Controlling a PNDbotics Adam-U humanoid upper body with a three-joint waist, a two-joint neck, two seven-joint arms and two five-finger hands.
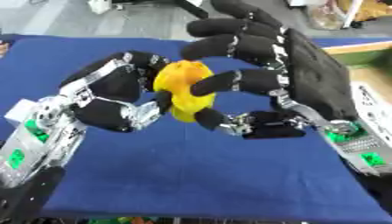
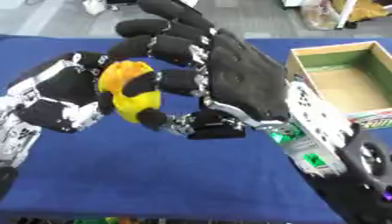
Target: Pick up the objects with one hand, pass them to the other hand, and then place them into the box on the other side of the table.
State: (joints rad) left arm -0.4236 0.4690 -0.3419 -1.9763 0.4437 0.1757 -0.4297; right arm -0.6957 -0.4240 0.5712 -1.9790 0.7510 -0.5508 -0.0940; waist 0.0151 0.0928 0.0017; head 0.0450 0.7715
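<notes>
A yellow-orange rounded object (image 1: pixel 180 81) hangs above the middle of the blue table, between my two hands. My left hand (image 1: pixel 115 87) comes from the left with its fingers curled behind the object's left side and its thumb on the front left. My right hand (image 1: pixel 314 78) reaches in from the right. One of its fingers lies across the object's front and its thumb presses from below, while its upper fingers stay spread above. An open cardboard box (image 2: pixel 329 59) with green inner walls stands at the table's right side, with nothing showing inside.
The blue cloth (image 1: pixel 199 175) covers the table below the hands. The box's printed side (image 2: pixel 375 122) faces the front right. Grey floor and a few stands lie beyond the far edge.
</notes>
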